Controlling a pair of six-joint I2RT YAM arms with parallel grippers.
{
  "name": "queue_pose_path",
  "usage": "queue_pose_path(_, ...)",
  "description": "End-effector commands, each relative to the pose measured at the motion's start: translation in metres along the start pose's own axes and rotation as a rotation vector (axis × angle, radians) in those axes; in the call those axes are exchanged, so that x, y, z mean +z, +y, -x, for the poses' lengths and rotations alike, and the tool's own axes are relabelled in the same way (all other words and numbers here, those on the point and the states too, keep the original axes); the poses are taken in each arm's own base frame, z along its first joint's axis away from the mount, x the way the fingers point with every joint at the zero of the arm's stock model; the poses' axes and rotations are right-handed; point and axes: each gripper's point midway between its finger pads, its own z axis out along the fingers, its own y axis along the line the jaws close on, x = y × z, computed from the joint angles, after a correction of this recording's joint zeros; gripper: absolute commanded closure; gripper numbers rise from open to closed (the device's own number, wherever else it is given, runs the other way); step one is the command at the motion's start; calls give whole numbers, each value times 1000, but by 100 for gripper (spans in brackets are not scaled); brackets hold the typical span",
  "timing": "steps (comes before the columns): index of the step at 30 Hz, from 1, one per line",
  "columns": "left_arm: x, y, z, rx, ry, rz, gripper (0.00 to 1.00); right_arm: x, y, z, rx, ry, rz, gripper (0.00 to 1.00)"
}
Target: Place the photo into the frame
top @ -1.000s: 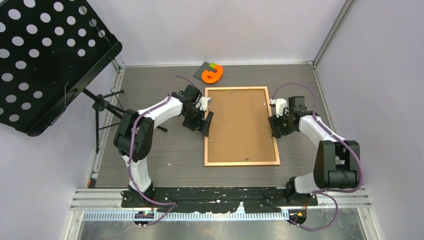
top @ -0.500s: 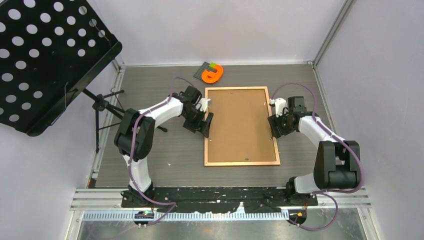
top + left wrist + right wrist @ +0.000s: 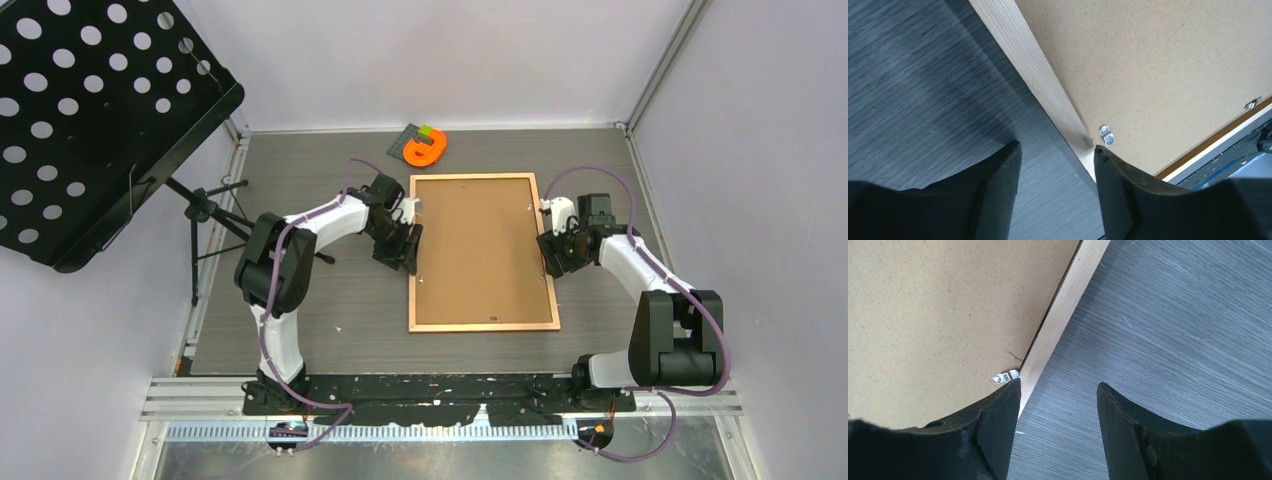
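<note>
The frame (image 3: 484, 326) lies face down in the middle of the grey surface (image 3: 330, 310), its brown backing board (image 3: 480, 240) facing up. The left arm (image 3: 300, 225) reaches in from 7 o'clock with its elbow raised. The left fingers (image 3: 405, 248) are spread wide astride the frame's 9 o'clock rail, beside a metal clip (image 3: 1106, 135). The right arm (image 3: 640, 265) mirrors it from 5 o'clock, and the right fingers (image 3: 551, 252) gape wide astride the 3 o'clock rail.

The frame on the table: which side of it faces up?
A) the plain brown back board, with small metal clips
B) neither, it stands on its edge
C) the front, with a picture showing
A: the frame lies flat with its brown back board up, and a metal clip shows at the board's edge in both wrist views.
</note>
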Motion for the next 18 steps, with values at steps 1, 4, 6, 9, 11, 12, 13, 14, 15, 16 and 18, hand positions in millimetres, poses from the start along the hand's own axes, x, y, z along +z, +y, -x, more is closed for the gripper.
queue_pose_path(1, 11, -3, 5, -21, -13, -16, 46, -6, 2, 0, -34, -13, -1, 37)
queue_pose_path(4, 16, -5, 4, -33, -12, -8, 49, -6, 3, -1, -36, -9, 0, 37)
queue_pose_path(6, 19, -5, 5, -49, -14, -2, 50, -6, 3, -1, -36, -8, 0, 37)
queue_pose_path(9, 21, -5, 3, -69, -13, 6, 52, -6, 2, -3, -39, -3, -3, 37)
queue_pose_path(11, 22, -3, 3, -77, -12, 17, 54, -5, 2, -4, -42, -1, -4, 37)
queue_pose_path(12, 22, -1, 3, -83, -14, 29, 56, -5, 1, -4, -45, -1, -6, 38)
queue_pose_path(13, 23, 1, 2, -87, -12, 38, 57, -5, 1, -5, -47, 1, -6, 38)
queue_pose_path(14, 24, 2, 2, -90, -12, 44, 59, -5, 1, -5, -50, 4, -9, 38)
queue_pose_path(15, 24, 2, 1, -94, -12, 48, 60, -4, 1, -7, -54, 8, -9, 38)
queue_pose_path(16, 24, 3, 1, -97, -12, 52, 62, -4, 1, -7, -56, 9, -8, 38)
queue_pose_path(18, 25, 4, 0, -104, -12, 58, 66, -3, 2, -9, -59, 13, 1, 38)
